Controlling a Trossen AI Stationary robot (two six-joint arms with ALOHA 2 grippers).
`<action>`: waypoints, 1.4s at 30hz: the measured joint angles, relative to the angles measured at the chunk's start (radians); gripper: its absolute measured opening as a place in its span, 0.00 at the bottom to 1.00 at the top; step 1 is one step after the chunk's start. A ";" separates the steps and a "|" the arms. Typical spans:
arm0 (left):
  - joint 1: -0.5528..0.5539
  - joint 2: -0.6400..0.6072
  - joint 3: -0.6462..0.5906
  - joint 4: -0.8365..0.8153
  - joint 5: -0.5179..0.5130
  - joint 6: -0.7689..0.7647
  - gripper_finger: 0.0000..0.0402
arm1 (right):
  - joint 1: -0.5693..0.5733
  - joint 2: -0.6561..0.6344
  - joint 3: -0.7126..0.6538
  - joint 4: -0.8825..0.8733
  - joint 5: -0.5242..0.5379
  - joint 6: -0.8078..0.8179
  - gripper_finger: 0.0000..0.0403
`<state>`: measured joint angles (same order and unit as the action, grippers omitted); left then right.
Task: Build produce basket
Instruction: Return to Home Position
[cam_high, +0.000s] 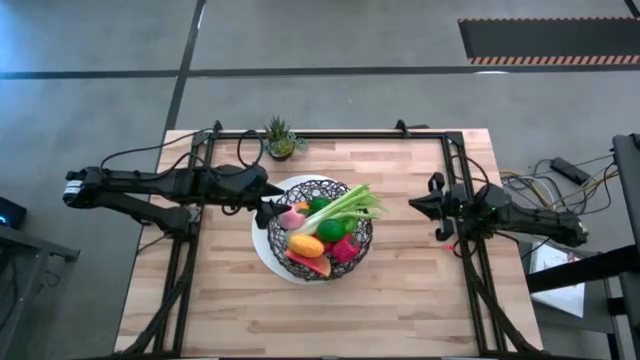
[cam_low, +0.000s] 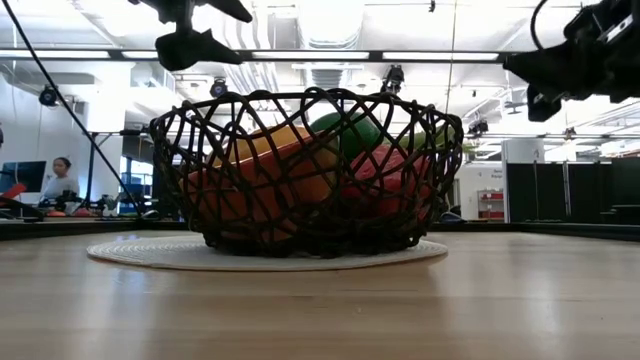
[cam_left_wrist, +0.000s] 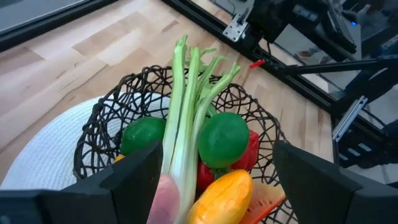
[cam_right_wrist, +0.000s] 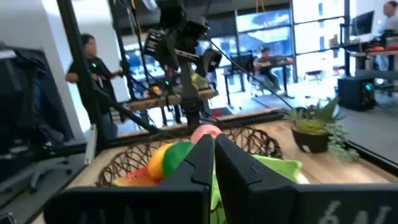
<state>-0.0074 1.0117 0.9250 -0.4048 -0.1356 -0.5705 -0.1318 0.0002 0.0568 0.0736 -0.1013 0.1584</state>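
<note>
The black wire basket (cam_high: 322, 190) stands on its round white base (cam_high: 266, 250) at the table's middle. In it lie a green celery stalk (cam_high: 352, 204), green round pieces (cam_left_wrist: 222, 138), an orange piece (cam_high: 305, 245), pink pieces (cam_high: 344, 249) and a red slice (cam_high: 313, 266). The celery rests on top of the other produce, with its leafy end over the far right rim. My left gripper (cam_high: 268, 212) hangs open well above the basket's left rim, and its fingers (cam_left_wrist: 127, 180) stand to the left of the celery's pale end without touching it. My right gripper (cam_high: 418, 206) is shut, right of the basket and clear of it.
A small spiky potted plant (cam_high: 280, 138) stands at the table's far edge, left of centre. Black frame rails (cam_high: 452, 170) run along the table's left, right and far sides. Bare wood lies between the basket and the near edge. People sit at desks in the room beyond.
</note>
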 joint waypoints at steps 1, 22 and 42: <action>0.000 -0.002 0.000 0.003 0.000 0.000 0.72 | 0.000 0.001 -0.027 0.046 -0.008 0.004 0.02; 0.001 -0.200 -0.150 0.074 -0.125 -0.022 0.72 | 0.023 0.014 -0.045 -0.031 -0.072 0.086 0.02; 0.015 -0.450 -0.300 0.134 -0.165 0.106 0.59 | 0.088 0.015 -0.046 -0.058 0.099 0.076 0.02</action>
<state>0.0079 0.5620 0.6253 -0.2710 -0.3010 -0.4648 -0.0441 0.0154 0.0113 0.0159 -0.0023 0.2340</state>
